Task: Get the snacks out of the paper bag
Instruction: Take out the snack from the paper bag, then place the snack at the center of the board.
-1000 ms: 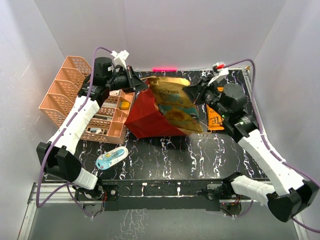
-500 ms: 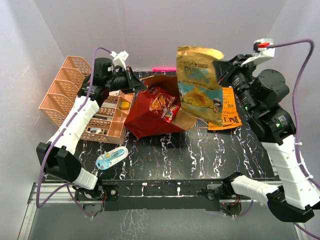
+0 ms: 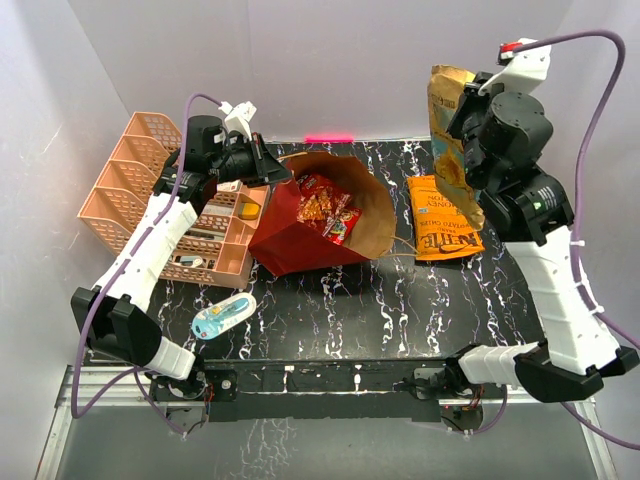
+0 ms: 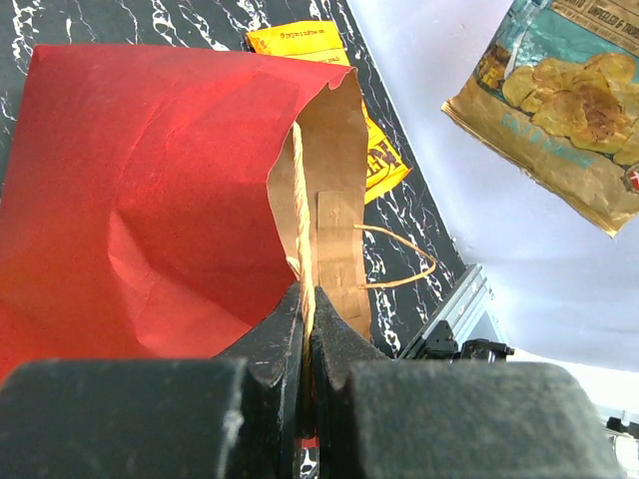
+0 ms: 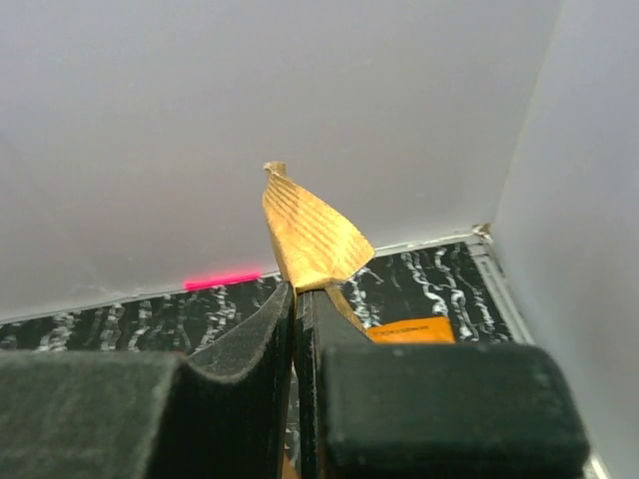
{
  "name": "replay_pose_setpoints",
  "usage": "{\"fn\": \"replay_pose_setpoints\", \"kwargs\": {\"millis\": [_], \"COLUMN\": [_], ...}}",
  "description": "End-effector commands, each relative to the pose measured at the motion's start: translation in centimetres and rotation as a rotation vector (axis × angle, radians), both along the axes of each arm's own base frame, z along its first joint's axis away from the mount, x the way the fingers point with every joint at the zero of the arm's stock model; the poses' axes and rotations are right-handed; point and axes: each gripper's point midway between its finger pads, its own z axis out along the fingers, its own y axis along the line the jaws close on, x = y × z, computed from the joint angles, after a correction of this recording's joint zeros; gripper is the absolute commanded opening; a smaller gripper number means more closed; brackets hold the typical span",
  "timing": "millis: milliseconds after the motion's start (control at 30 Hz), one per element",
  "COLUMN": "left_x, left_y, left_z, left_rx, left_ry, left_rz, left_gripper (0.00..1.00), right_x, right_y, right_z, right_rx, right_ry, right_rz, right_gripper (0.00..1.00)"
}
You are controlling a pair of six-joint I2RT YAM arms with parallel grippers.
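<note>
The paper bag (image 3: 300, 238), red outside and brown inside, stands upright with its mouth open upward. Several small red and orange snack packets (image 3: 325, 210) lie inside it. My left gripper (image 3: 268, 170) is shut on one of the bag's twine handles; the left wrist view shows the handle pinched in this gripper (image 4: 308, 299). My right gripper (image 3: 462, 112) is shut on the top seam of a gold-teal chip bag (image 3: 448, 150) and holds it high above the table's right rear. The right wrist view shows this gripper (image 5: 297, 294) on the seam (image 5: 310, 235). An orange packet (image 3: 443, 220) lies flat right of the bag.
A pink plastic basket organizer (image 3: 150, 190) stands at the left beside the bag. A blue-white blister-packed item (image 3: 225, 315) lies near the front left. A twine handle (image 4: 404, 261) trails from the bag's mouth. White walls enclose the back and sides.
My right gripper has pulled the gold chip bag out of the paper bag and raised it up and to the right. The small packets inside now show. The left arm has not moved.
</note>
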Motion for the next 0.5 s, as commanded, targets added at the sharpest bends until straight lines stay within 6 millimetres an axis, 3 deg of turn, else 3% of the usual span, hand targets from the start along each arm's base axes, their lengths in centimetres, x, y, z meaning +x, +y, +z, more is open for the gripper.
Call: {"fn": "replay_pose_setpoints", "kwargs": {"millis": [0, 100, 267, 467], "left_x": [-1.3, -1.3, -1.2, -1.2], "left_y": [0.2, 0.3, 0.2, 0.1], "left_z": [2.4, 2.5, 2.5, 2.2], "left_rx": [-0.017, -0.015, -0.015, -0.016], "left_ry": [-0.052, -0.057, -0.057, -0.051], "left_rz": [-0.020, -0.020, -0.023, -0.029], "left_gripper": [0.00, 0.00, 0.00, 0.00], "right_x": [-0.2, 1.2, 2.8, 2.8], "right_y": [-2.5, -3.6, -3.8, -3.0], "right_z": [2.3, -1.0, -6.1, -12.5], "right_rx": [-0.044, -0.123, -0.128, -0.093], "right_ry": [-0.058, 0.020, 0.110, 0.239], "right_rz": [-0.131, -0.179, -0.072, 0.093], "right_gripper": [0.07, 0.07, 0.07, 0.07]}}
